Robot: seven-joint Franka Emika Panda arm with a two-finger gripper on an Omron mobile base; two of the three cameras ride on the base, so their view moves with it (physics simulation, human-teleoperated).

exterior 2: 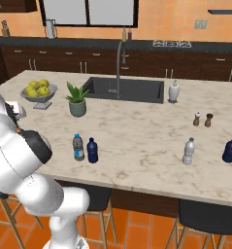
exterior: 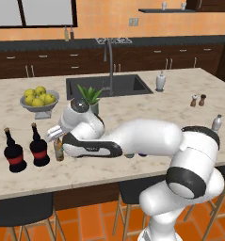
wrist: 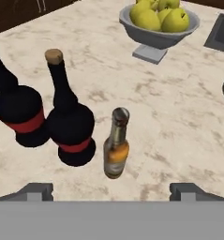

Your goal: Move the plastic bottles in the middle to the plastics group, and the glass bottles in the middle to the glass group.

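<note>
The slim amber glass bottle (wrist: 116,150) stands upright on the counter, right beside the nearer of two black round-bellied bottles (wrist: 71,129) (wrist: 19,112) with red bands. My gripper (wrist: 111,191) is open just behind the amber bottle, and its fingertips (wrist: 36,191) stand wide apart, touching nothing. From the left base view the hand (exterior: 56,136) hovers over the amber bottle (exterior: 59,150) next to the black bottles (exterior: 38,147). Mid-counter stand a clear blue-labelled plastic bottle (exterior 2: 78,147) and a dark blue one (exterior 2: 92,150). The pale clear bottle (exterior 2: 189,151) stands at the right.
A fruit bowl (exterior: 38,101) and a potted plant (exterior: 90,99) stand behind the hand, beside the sink (exterior: 109,85). A soap dispenser (exterior 2: 173,91), two shakers (exterior 2: 202,119) and another dark blue bottle (exterior 2: 230,150) are on the right side.
</note>
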